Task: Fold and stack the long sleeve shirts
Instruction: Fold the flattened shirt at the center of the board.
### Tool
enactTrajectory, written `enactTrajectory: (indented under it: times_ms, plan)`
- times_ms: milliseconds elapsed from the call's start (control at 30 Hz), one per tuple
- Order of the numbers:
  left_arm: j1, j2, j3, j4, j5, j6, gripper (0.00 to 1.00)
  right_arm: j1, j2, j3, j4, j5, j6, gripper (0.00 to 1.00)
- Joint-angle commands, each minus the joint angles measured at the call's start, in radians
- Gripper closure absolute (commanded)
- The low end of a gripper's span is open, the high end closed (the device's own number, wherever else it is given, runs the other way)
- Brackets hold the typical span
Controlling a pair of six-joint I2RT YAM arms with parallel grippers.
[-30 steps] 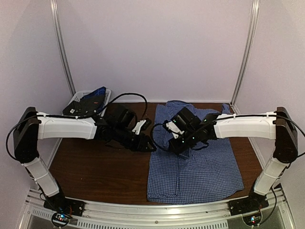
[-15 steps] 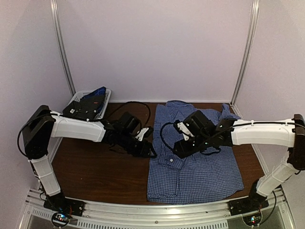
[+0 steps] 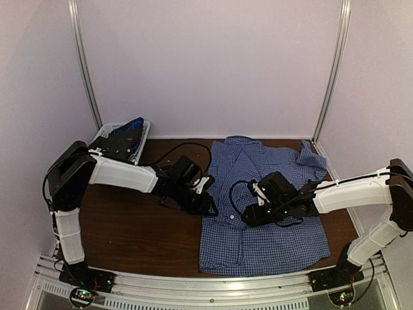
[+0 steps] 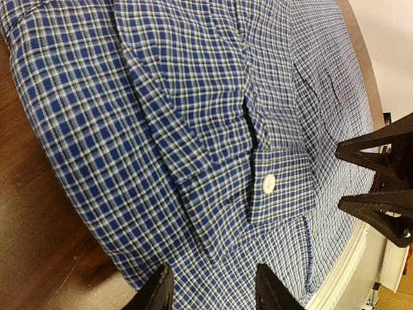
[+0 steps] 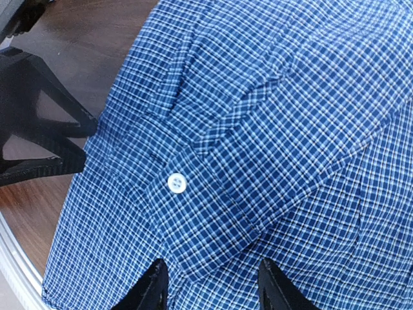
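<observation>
Table (image 3: 135,232): dark brown wood is filling the floor of a pale lilac booth, viewed from above.
Near edge: a metal rail (image 3: 213,285) is running along 6 o'clock, and both arm bases are sitting on it.
Shirt (image 3: 271,239): the blue-and-white checked cloth is lying flat on the table's 3 o'clock half. Its hem is resting just behind the rail and its collar is pointing toward 12 o'clock.
Left pincer (image 3: 210,205): it is reaching in from 9 o'clock, with its tips sitting at the shirt's 9 o'clock edge. The fingers are standing moderately apart and are holding nothing.
Right pincer (image 3: 247,217): it is reaching in from 3 o'clock and hanging low over the shirt's middle, facing the left pincer. Its fingers are also standing parted and are gripping nothing.
Cuff (image 4: 281,187): it is lying flat on the shirt front between the two pincers, with one white button (image 4: 269,183) showing on it.
Far shirt corner: cloth is bunching up at about 1 o'clock.
Basket (image 3: 106,134): the white lattice plastic is sitting in the 10 o'clock corner, well apart from the shirt. Dark items are lying inside, too small to tell.
Walls (image 3: 206,64): plain lilac panels are closing off 12 o'clock.
</observation>
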Motion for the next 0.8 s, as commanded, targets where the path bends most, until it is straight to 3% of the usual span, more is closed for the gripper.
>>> enactTrajectory:
  times_ms: [0,367,767]
  plan:
    - [-0.011,0.037,0.045,0.034,-0.007,-0.011,0.56,-0.036,-0.040,-0.081,0.157,-0.064,0.087,0.52]
    - [-0.028,0.080,0.062,0.029,-0.006,-0.026,0.61,-0.060,0.005,-0.171,0.319,-0.163,0.159,0.54]
    - [-0.045,0.093,0.072,0.029,-0.002,-0.034,0.76,-0.060,0.049,-0.185,0.356,-0.175,0.185,0.58]
